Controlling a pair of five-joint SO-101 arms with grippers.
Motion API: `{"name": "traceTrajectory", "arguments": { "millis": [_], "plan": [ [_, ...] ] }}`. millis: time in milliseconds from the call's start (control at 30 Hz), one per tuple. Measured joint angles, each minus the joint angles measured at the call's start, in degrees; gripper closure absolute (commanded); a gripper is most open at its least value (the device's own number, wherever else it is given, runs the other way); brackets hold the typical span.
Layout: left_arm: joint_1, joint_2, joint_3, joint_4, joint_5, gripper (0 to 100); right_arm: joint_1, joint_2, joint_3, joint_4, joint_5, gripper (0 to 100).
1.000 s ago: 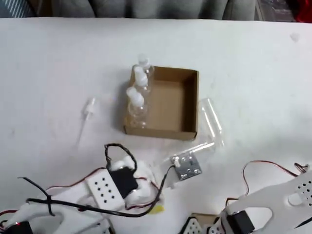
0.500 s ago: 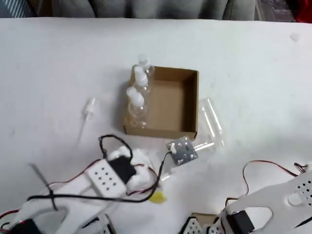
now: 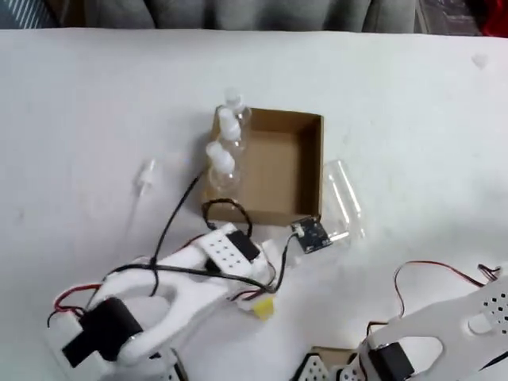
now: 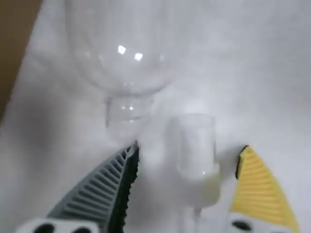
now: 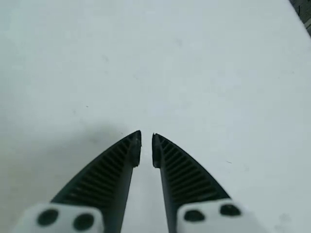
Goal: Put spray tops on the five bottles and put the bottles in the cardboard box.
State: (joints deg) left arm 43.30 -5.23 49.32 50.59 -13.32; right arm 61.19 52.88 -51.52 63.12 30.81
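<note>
Off the lower right corner of the cardboard box (image 3: 282,167) in the high view, the left gripper (image 4: 189,147) gaped wide, clamping nothing, straddling a spray top (image 4: 195,160). Just beyond, the lying bottle (image 4: 121,43) pointed its open neck back at the claw.

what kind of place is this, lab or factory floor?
Probably a hobby or lab bench, not a factory: a plain white table, a small cardboard box, and a light arm with loose exposed wires.

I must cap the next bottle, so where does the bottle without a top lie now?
In the high view the uncapped bottle lies on its side on the table, just right of the cardboard box.
</note>
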Motion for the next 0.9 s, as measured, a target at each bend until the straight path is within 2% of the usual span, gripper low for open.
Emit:
{"name": "traceTrajectory", "arguments": {
  "millis": [133,233,367,900],
  "plan": [
    [0.62,1.58,-1.05,0.0,0.62,100,0.0,0.0,0.0,0.0,0.0,98.2],
    [1.05,1.49,-1.23,0.0,1.58,94,0.0,0.0,0.0,0.0,0.0,98.2],
    [1.41,1.23,-1.67,1.23,2.37,98,0.0,0.0,0.0,0.79,0.0,98.2],
    [-1.14,-13.01,-0.79,16.79,3.6,98,-0.26,0.0,0.0,4.84,0.0,98.2]
  ]
}}
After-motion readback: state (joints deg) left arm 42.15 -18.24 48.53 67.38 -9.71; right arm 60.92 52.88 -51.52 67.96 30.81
